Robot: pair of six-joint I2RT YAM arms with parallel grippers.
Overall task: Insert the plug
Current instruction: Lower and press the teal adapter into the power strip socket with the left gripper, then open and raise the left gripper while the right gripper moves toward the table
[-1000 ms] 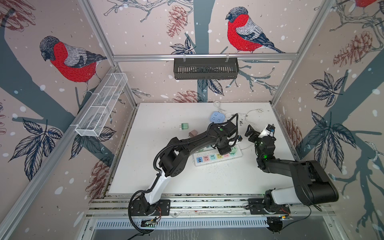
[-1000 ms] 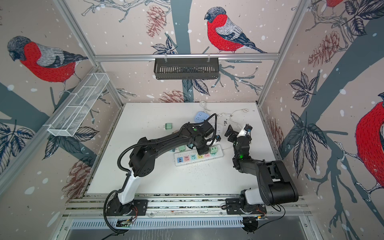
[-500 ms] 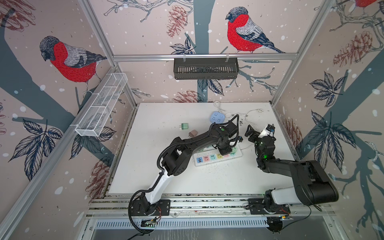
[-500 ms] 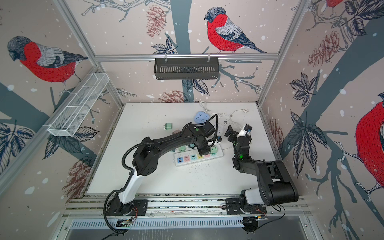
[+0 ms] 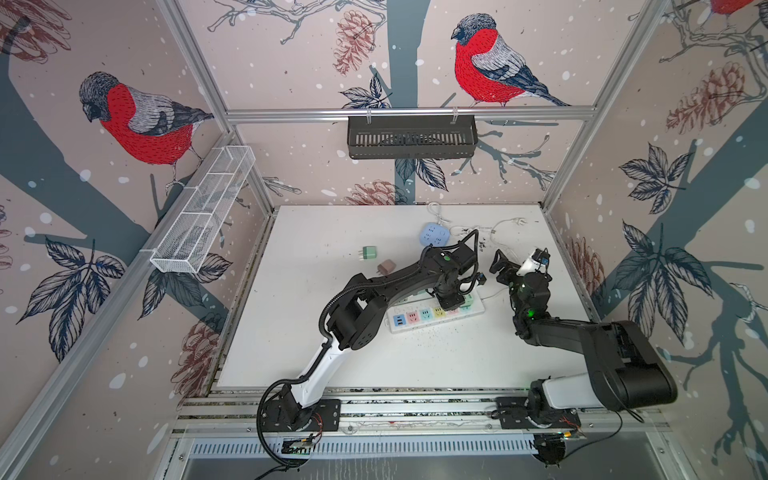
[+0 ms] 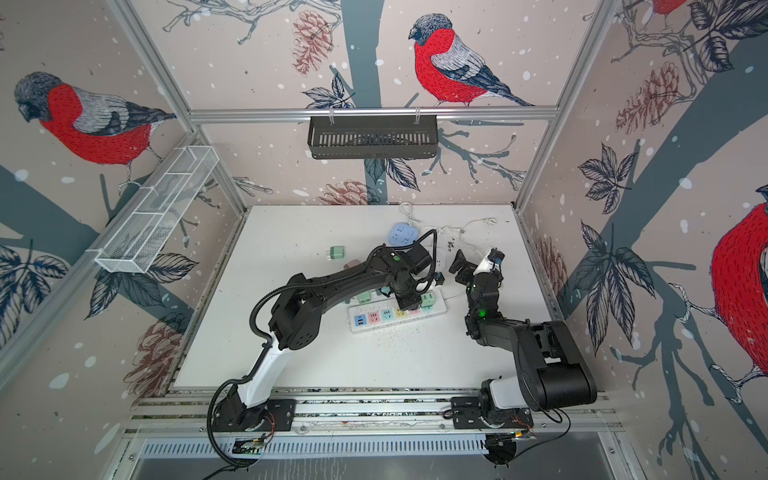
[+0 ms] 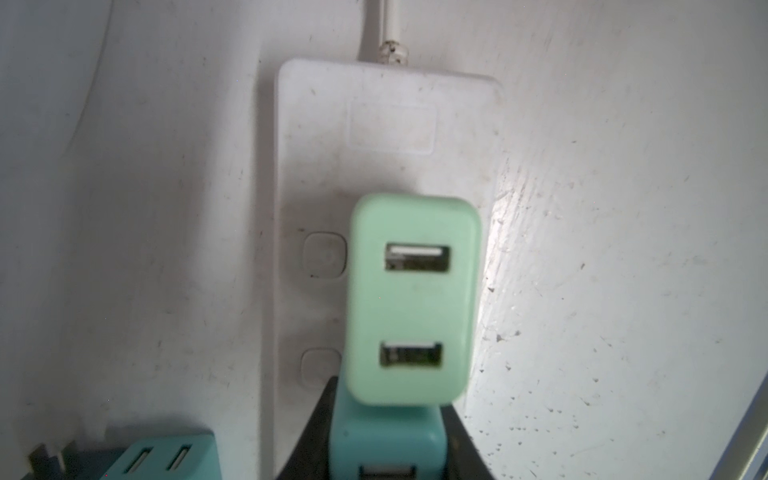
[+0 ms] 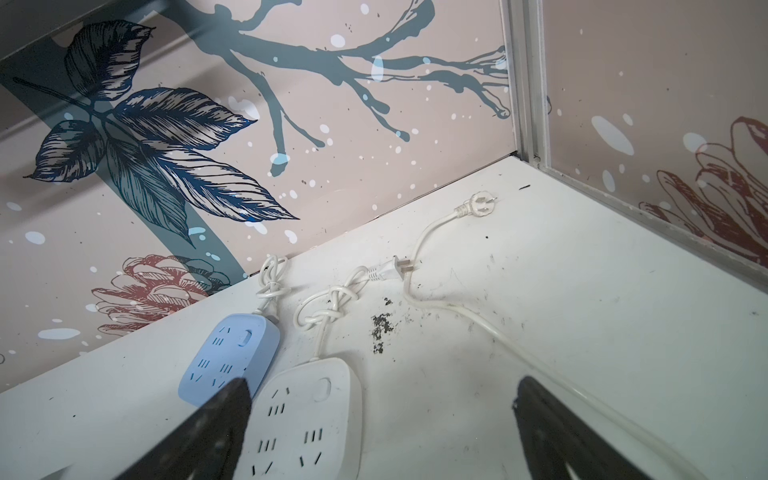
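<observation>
My left gripper (image 5: 450, 300) points down onto the white power strip (image 5: 415, 322) and is shut on a teal plug (image 7: 386, 440). Black fingers (image 7: 316, 436) press on both sides of the plug in the left wrist view. Its prongs are hidden, so I cannot tell how deep it sits. Right beside it, a mint green plug (image 7: 413, 299) with two USB ports stands in the strip (image 7: 374, 124). My right gripper (image 5: 513, 264) hangs open above the table to the right of the strip, with nothing between its fingers (image 8: 208, 432).
A loose green plug (image 5: 369, 252) and a brown plug (image 5: 386, 266) lie left of the arm. A blue round strip (image 8: 230, 357) and a white round strip (image 8: 307, 419) lie at the back among white cords (image 8: 457, 307). Another teal plug (image 7: 158, 457) lies beside the power strip.
The left arm's elbow has shifted slightly to the right while its gripper stays on the strip. The right arm has not moved.
</observation>
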